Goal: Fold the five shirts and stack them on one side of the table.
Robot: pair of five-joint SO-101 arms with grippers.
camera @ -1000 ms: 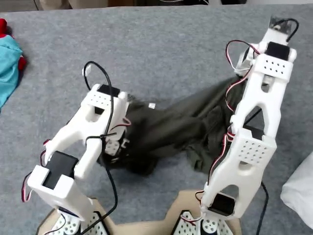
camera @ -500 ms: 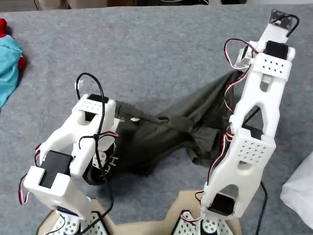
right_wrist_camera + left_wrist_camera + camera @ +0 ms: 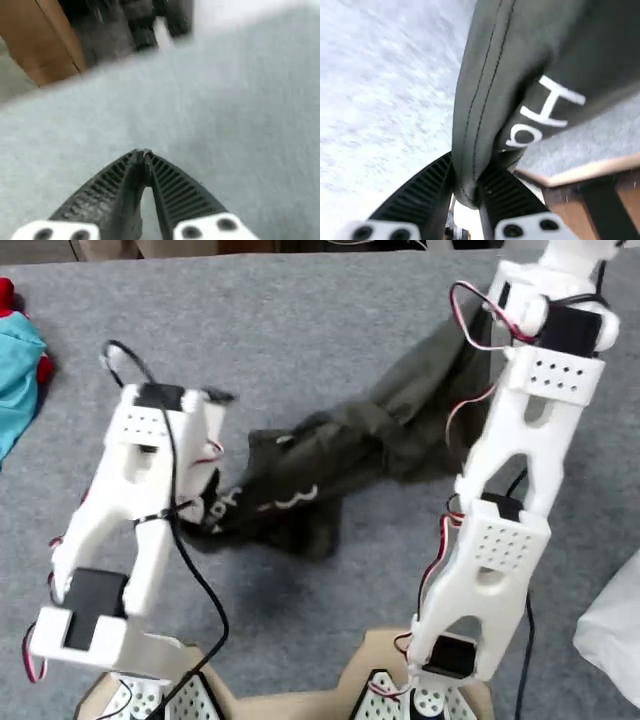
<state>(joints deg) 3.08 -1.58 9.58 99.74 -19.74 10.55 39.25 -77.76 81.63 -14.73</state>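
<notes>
A dark olive shirt (image 3: 340, 455) with white lettering hangs stretched between my two arms over the grey table (image 3: 300, 320). My left gripper (image 3: 212, 506) is shut on its near-left end; the left wrist view shows the folded fabric (image 3: 530, 65) pinched between the black fingers (image 3: 420, 200). My right gripper (image 3: 478, 328) is at the far right, where the shirt's other end rises to it. In the right wrist view the gripper (image 3: 144, 156) has its tips together above the table (image 3: 225, 125).
A teal shirt (image 3: 14, 370) with something red (image 3: 8, 290) beside it lies at the far-left edge. White cloth (image 3: 615, 625) sits at the right edge. The arms' wooden base (image 3: 290, 705) is at the near edge.
Both arms have moved away from the base, the left one also swinging left. The shirt has been pulled along toward the far side and drawn out longer.
</notes>
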